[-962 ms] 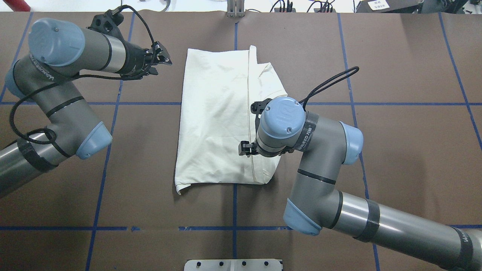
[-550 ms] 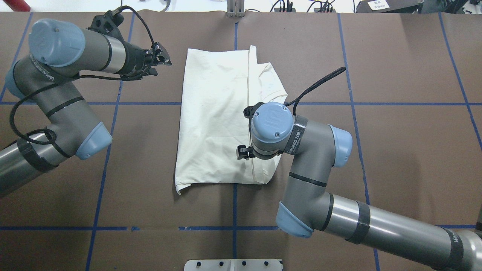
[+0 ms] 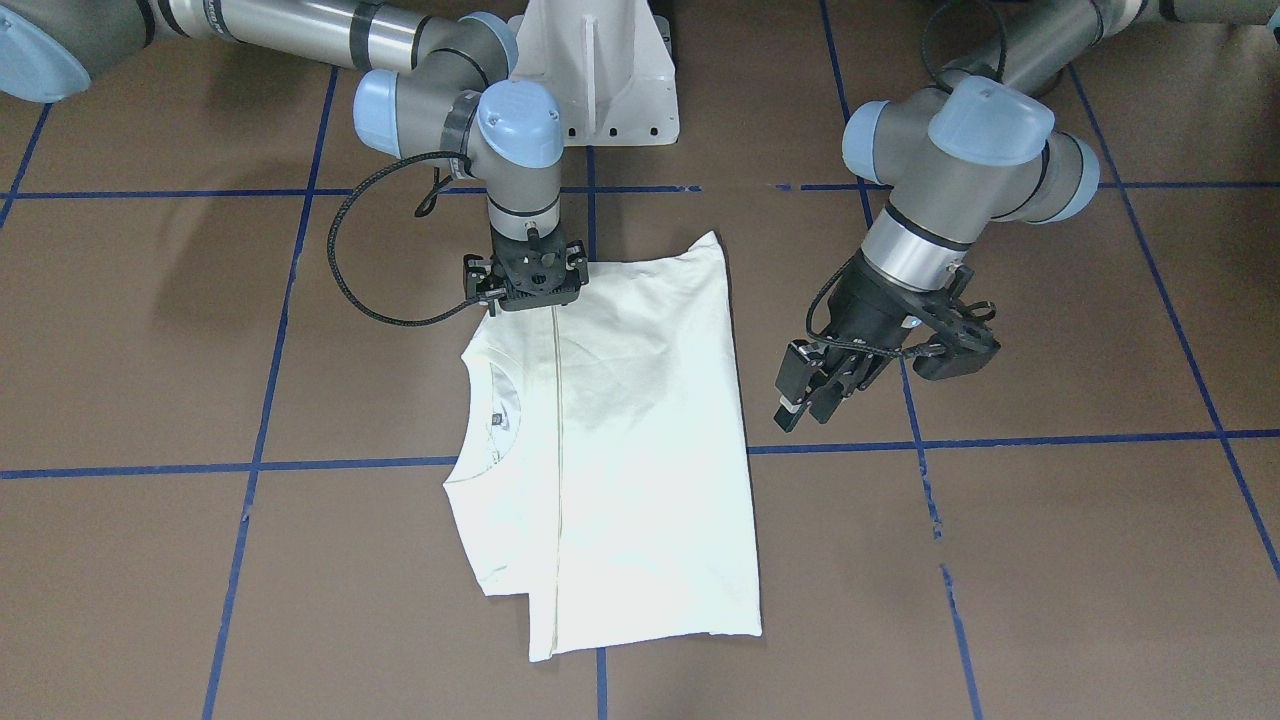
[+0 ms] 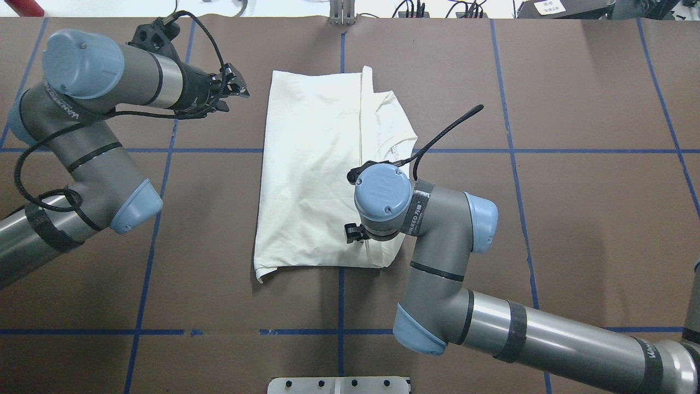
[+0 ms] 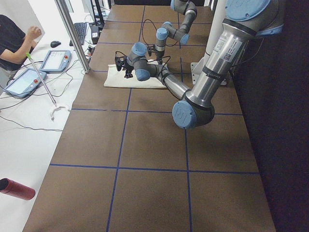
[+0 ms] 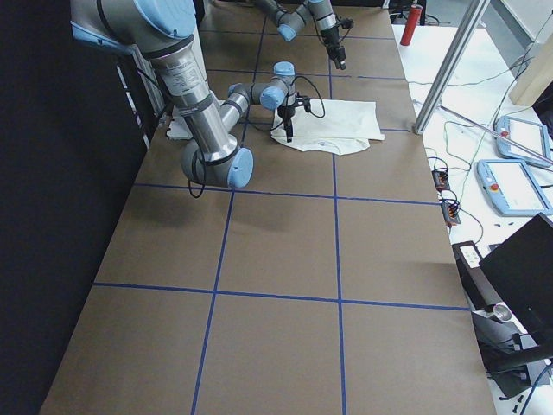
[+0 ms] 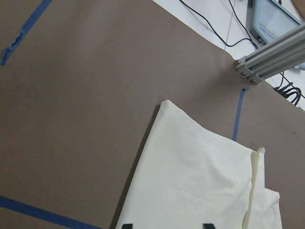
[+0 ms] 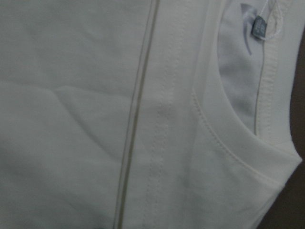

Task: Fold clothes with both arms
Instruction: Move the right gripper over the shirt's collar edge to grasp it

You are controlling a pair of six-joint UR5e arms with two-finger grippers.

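Overhead exterior shows the left arm coming in at the left, its wrist tilted down above the brown bench. The left pincer hangs in the air just beside the shirt's far left corner and touches nothing. The left wrist view shows its two fingertips spread apart, released and empty.

The shirt lies flat in the middle of the bench, folded lengthwise into a tall block, across a blue tape line. A folded edge runs down its right part. Beyond that edge the collar shows, with a small label inside it.

The right arm reaches in from the lower right, its wrist pointing straight down over the shirt's near right part. The right pincer sits low at the near hem. It is open, but its fingertips are hidden, so I cannot tell whether it touches the cloth.
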